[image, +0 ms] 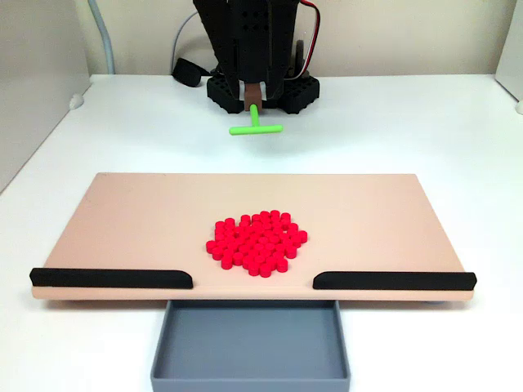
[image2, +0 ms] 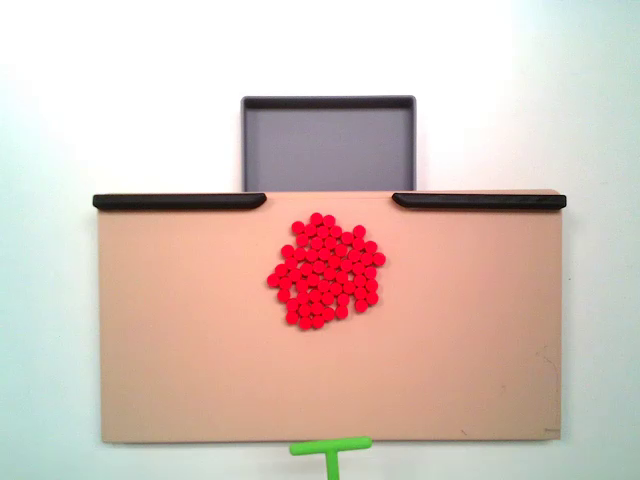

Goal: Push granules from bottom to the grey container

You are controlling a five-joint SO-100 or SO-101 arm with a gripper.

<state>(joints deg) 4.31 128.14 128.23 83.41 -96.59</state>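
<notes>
The white table (image: 425, 122) carried a tan board (image: 147, 220) with two black strips (image: 110, 278) along one long edge, a gap left between them. The grey container (image: 250, 343) — a shallow blue-grey tray with low walls and a bare flat floor — sat against that gap, partly tucked under the board's edge. The granules (image: 255, 242) were small bright red cylinders packed into one roughly round patch on the board, near the middle and a little toward the gap (none lay in the tray).

In a fixed view facing the arm (image: 253, 41), its black body rose at the far side of the table and a brown piece ran down from it to a green T-shaped pusher (image: 255, 128). The view from above showed the pusher (image2: 330, 447) just off the board's far edge — well apart from the granules.

The gripper's fingers were hidden in the dark body, so I could not tell whether they were parted or closed.
</notes>
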